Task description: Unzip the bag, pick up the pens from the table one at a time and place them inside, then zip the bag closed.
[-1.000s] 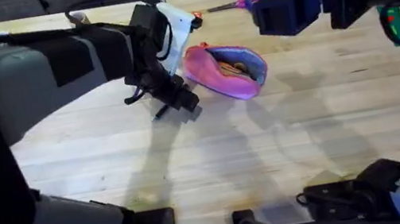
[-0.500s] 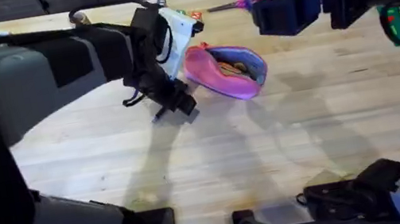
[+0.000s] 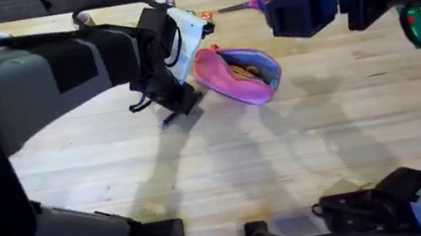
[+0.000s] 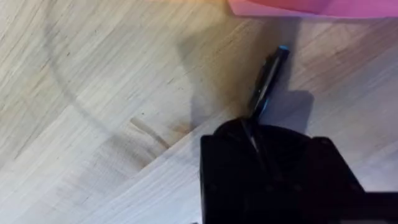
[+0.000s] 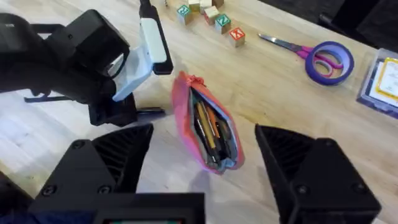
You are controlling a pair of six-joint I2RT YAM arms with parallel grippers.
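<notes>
The bag (image 3: 237,74) lies upper centre in the overhead view, on the table (image 3: 324,142) — a soft, bright-pink pouch, long and rounded, its mouth gaping with a blue-grey lining showing along the right lip. In the right wrist view the bag (image 5: 205,127) sits mid-frame, unzipped, with several slim sticks packed lengthwise inside, orange and dark among them.

The left gripper (image 3: 181,103) hangs low just left of the bag, at the end of a broad grey arm that sweeps in from the left edge. Its boxy black body shows in the left wrist view, where a thin black pen (image 4: 268,81) with a small blue tip pokes out from the gripper (image 4: 255,134) toward the pink edge at the top of the frame, its shadow falling on the boards. The fingers appear closed on the pen's near end, the far end angled close to the bag without touching it. The pen (image 5: 151,112) also shows as a short dark stub beside the bag's left side.

The right gripper (image 5: 202,155) stands wide apart — two chunky, ribbed black fingers (image 5: 112,158) framing the bag from above, holding nothing.

The tabletop is pale plank wood with a wavy grain and darker knots. Purple-handled scissors (image 5: 320,57) lie at the upper right of the right wrist view, small lettered wooden blocks (image 5: 208,12) at the top centre.
</notes>
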